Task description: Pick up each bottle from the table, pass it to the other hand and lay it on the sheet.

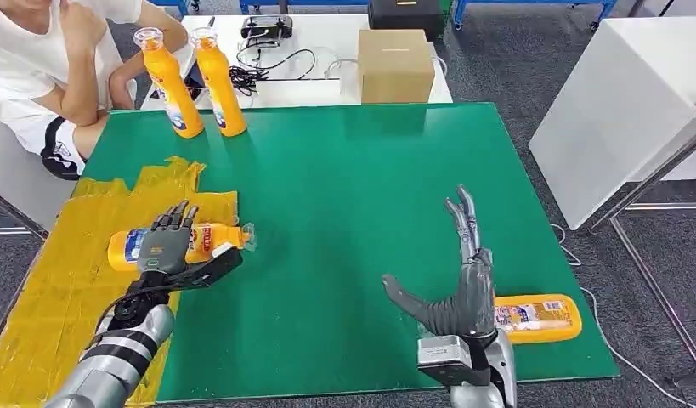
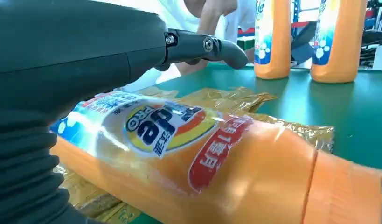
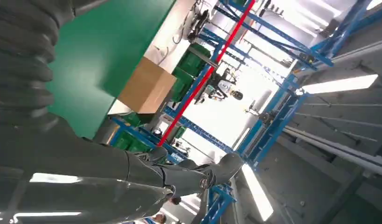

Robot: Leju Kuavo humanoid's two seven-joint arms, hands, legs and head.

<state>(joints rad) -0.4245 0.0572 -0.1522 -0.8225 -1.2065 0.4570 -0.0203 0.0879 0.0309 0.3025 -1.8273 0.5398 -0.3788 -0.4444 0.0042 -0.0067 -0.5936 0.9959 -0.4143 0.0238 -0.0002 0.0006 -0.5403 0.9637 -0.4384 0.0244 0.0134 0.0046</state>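
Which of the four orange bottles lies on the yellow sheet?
The bottle under the left robot hand: the bottle lying on the yellow sheet; the others are on green.

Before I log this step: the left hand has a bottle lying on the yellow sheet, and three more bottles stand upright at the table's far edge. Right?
Not quite. The head view shows two upright bottles there, not three. The left hand is on a bottle lying on the yellow sheet.
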